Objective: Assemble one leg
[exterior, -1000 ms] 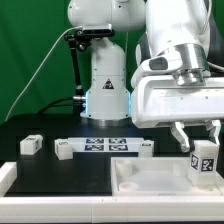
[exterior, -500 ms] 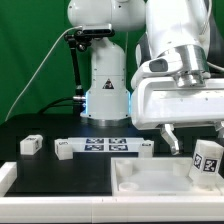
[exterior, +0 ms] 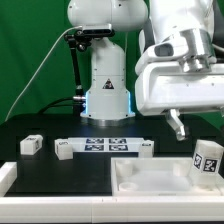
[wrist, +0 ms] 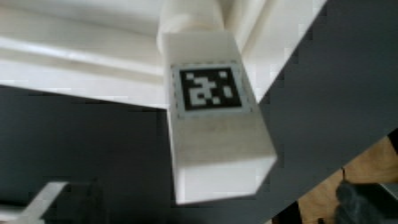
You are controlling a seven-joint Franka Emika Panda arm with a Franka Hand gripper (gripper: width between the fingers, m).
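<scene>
The leg (exterior: 208, 160), a white block with a black-and-white marker, stands slightly tilted at the right end of the large white tray-like piece (exterior: 150, 182). My gripper (exterior: 199, 123) hangs above it, open and empty, with one silvery finger (exterior: 178, 124) showing and clear of the leg. In the wrist view the leg (wrist: 214, 110) stretches away below the camera with its marker facing the camera. The gripper (wrist: 205, 205) is spread wide, with a fingertip (wrist: 43, 201) off to each side and not touching the leg.
The marker board (exterior: 105, 145) lies on the black table behind the tray. Small white blocks sit at its ends (exterior: 64, 148) (exterior: 145, 147), and another (exterior: 30, 144) lies further to the exterior view's left. The robot base (exterior: 105, 90) stands behind.
The gripper opened and let go of the leg, then rose straight up. The leg stays standing on the tray's right end, slightly tilted.
</scene>
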